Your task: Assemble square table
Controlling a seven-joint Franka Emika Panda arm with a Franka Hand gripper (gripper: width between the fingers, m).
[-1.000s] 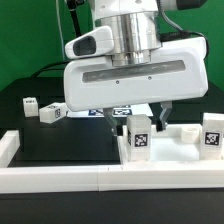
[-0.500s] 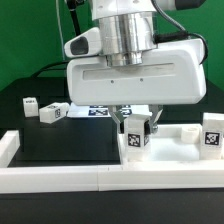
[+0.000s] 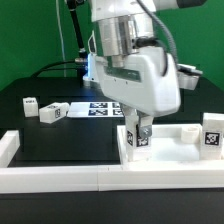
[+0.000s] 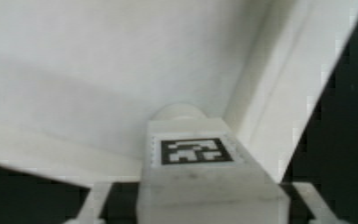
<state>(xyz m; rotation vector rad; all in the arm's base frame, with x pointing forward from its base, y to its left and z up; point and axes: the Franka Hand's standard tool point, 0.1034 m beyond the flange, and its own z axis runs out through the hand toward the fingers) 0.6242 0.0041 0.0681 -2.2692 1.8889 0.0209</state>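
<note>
Exterior view first: the robot's two-finger gripper (image 3: 140, 123) is hanging low over the near corner of the large white plastic square tabletop slab (image 3: 172, 141). Its jaws are pressing on both sides of a small white block leg with a black-and-white tag (image 3: 140, 139), clamped on it as far as I can judge. That leg is standing upright on the slab, tag facing us. A second white tagged leg (image 3: 211, 133) is standing at the slab's end toward the exterior view's right; whether it is seated I cannot tell. Two more white tagged legs (image 3: 29, 103) (image 3: 50, 112) are lying on the black table (image 3: 40, 145) at the exterior view's left, well apart from the slab, near the marker board (image 3: 100, 108). The long white low border wall (image 3: 60, 178) is running along the front.

Wrist view now: the gripped leg is filling the middle, its tag turned to the camera, the slab's white face and raised edge spreading behind it. Its foot and the socket are hidden.

So the step in hand looks like fixing this leg into its corner socket. The next move is calling for opening the jaws to let go of the leg.
</note>
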